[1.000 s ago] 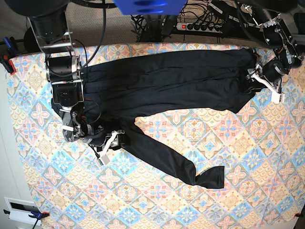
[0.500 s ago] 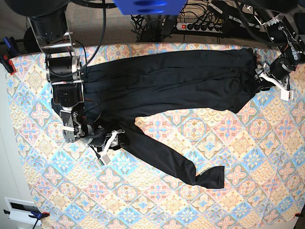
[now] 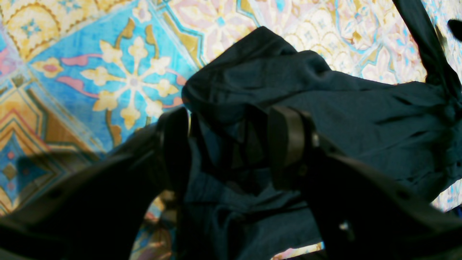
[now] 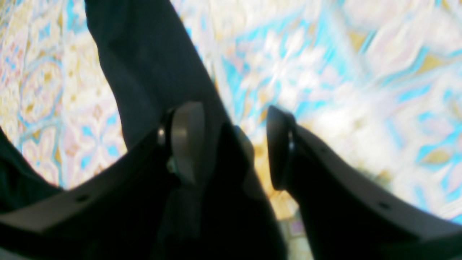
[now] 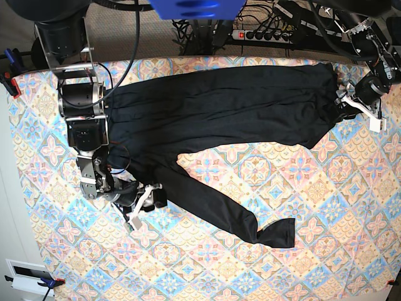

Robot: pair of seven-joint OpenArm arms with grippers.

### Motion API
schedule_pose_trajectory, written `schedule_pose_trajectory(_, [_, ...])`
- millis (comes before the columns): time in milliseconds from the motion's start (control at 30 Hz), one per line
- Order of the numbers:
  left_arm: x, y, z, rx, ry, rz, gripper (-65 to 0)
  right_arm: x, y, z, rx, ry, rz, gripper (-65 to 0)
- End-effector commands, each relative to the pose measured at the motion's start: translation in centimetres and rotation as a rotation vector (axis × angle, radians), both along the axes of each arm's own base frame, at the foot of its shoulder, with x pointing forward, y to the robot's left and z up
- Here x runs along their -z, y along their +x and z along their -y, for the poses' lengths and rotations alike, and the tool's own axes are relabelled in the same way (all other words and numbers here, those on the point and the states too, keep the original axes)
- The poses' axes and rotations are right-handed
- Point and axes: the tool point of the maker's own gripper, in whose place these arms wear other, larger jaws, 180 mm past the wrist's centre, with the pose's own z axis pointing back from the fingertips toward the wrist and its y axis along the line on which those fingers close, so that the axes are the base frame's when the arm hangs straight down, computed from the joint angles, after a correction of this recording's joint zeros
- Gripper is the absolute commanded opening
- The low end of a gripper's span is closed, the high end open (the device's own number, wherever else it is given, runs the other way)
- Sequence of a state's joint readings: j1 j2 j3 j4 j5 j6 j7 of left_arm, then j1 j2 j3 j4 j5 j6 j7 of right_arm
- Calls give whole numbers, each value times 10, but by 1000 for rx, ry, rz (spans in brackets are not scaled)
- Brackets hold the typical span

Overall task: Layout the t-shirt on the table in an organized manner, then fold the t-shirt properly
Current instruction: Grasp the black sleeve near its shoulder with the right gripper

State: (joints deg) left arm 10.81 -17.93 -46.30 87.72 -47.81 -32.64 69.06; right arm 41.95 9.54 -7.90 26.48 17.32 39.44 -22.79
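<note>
Black t-shirt (image 5: 219, 106) is spread across table (image 5: 326, 207), one sleeve trailing. Left gripper (image 3: 231, 144) is part open above bunched fabric; right gripper (image 4: 231, 144) is seen parted, gripping nothing.

I am working in what looks like a robot lab: a black power strip (image 5: 266, 34) with tangled black cables (image 5: 207, 28) sits behind the pastel diamond-tiled cloth-covered table (image 5: 326, 251), whose corners carry clamps (image 5: 9, 81).

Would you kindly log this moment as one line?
phase: layout | t-shirt: spread, sleeve trailing | left end effector: open over t-shirt edge | right end effector: open at sleeve
</note>
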Motion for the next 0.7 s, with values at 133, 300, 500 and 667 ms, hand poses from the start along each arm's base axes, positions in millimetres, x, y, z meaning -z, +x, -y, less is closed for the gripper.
schedule_pose_trajectory(133, [-13,7,-5,2,16,45,-302,-27,19,-4,-6,20,71,-379])
schedule_pose_trajectory(300, [-13,8,-5,2,16,46,-302,-14,10,-28,-81,-43,53,-379])
schedule_pose_trajectory(500, [-12,7,-5,2,15,44,-302,5,-4,-29,-99,-71,19,-379])
schedule_pose_trajectory(667, [-12,7,-5,2,16,43,-302,7,-6,-29,-99,-71,17,-379])
